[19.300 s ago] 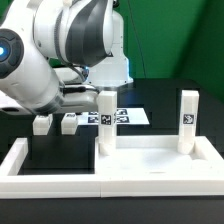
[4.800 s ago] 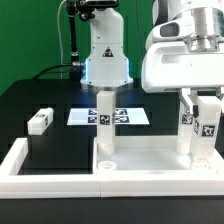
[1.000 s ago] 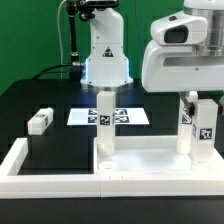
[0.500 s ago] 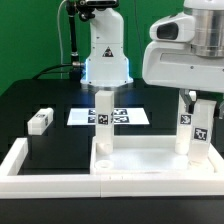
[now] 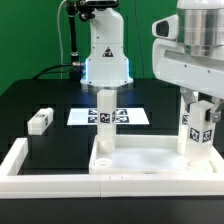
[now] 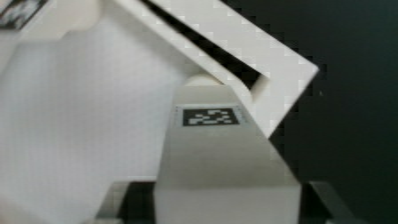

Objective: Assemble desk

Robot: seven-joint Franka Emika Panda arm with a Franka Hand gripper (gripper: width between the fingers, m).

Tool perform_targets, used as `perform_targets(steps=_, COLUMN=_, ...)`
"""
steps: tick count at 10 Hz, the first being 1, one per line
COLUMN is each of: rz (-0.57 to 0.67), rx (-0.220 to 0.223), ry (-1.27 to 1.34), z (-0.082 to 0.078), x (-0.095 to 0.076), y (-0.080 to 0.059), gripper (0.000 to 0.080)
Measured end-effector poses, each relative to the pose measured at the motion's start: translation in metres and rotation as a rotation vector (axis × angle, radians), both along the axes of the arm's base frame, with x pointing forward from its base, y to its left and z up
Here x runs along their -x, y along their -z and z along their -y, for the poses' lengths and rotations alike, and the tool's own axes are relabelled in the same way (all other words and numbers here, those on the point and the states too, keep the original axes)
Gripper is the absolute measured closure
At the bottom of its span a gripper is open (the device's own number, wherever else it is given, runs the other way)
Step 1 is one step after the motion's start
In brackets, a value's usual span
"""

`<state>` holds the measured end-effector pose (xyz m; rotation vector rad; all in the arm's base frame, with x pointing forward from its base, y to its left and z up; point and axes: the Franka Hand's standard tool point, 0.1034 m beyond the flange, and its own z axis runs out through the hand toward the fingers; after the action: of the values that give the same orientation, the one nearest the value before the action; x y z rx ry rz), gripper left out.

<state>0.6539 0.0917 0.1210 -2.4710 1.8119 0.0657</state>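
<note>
While the big white Panda arm (image 5: 195,50) has turned its wrist over the last second, the white plastic tray-like desk top (image 5: 150,162) lies at the front of the black counter (image 5: 40,95) with two upright white block legs (image 5: 105,120) standing in it. The claw (image 6: 221,203) stays narrow, clamped on a third tagged leg (image 5: 206,128) just beside the standing one on the exterior view's right. It is probably twisting that leg home. One small loose leg (image 5: 40,121) waits.

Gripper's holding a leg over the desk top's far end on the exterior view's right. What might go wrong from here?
1. The held leg sits tight beside a standing leg, so the gripper may knock that one loose.
2. Whether the held leg is seated in the desk top is hidden. If it is released unseated, it may tip.
</note>
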Motion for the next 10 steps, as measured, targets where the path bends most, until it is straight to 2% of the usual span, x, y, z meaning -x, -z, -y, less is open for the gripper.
perform_targets(steps=3, rz=-0.004, rx=-0.006, ry=0.277, z=-0.0039, x=0.001, y=-0.0003, gripper=0.0509)
perform_targets(steps=5, rz=-0.006, rx=-0.006, ry=0.311, z=-0.0041, x=0.0009, y=-0.0002, gripper=0.0509)
perform_targets(steps=6, rz=-0.005, rx=-0.006, ry=0.307, z=-0.004, x=0.0008, y=0.0001, gripper=0.0415)
perform_targets(steps=7, rz=-0.005, rx=-0.006, ry=0.303, z=-0.004, x=0.0008, y=0.0001, gripper=0.0274)
perform_targets(steps=8, rz=-0.002, rx=-0.005, ry=0.265, z=-0.004, x=0.0008, y=0.0001, gripper=0.0188)
perform_targets(steps=10, rz=0.059, rx=0.002, ry=0.146, z=-0.0024, x=-0.0027, y=0.0028, gripper=0.0161)
